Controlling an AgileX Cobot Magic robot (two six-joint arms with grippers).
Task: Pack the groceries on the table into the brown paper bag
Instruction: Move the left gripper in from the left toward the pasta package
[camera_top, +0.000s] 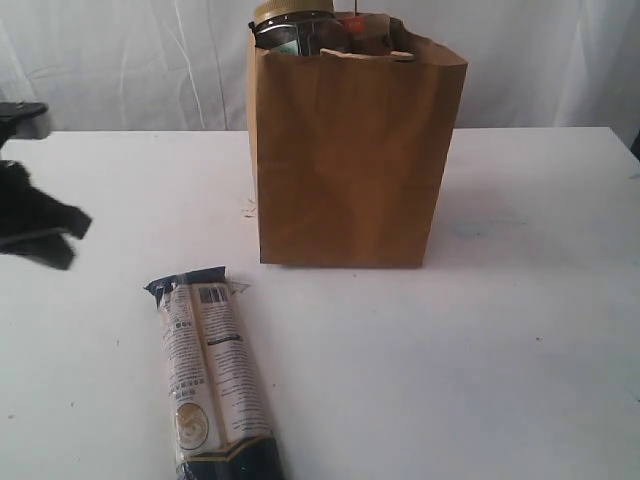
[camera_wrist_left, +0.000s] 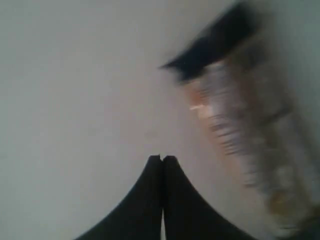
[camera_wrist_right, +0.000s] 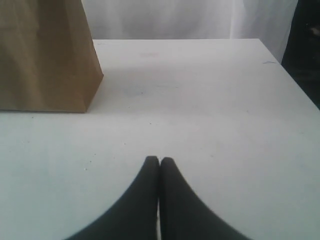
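I think I am nearly done: the brown paper bag (camera_top: 350, 160) stands on the table (camera_top: 500, 330) with groceries inside, only the long cream-black packet (camera_top: 215, 385) lies out in front, and my left claw (camera_wrist_left: 162, 159) and right claw (camera_wrist_right: 159, 160) are squeezed tight on nothing.

brown paper bag (camera_top: 350, 160): upright, yellow-lidded jar (camera_top: 292, 12) poking out | cream-black packet (camera_top: 215, 375): flat on table (camera_top: 500, 350) nearby

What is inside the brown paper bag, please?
Above the brown paper bag's rim a yellow-lidded jar and something orange show. The bag's walls hide whatever lies deeper.
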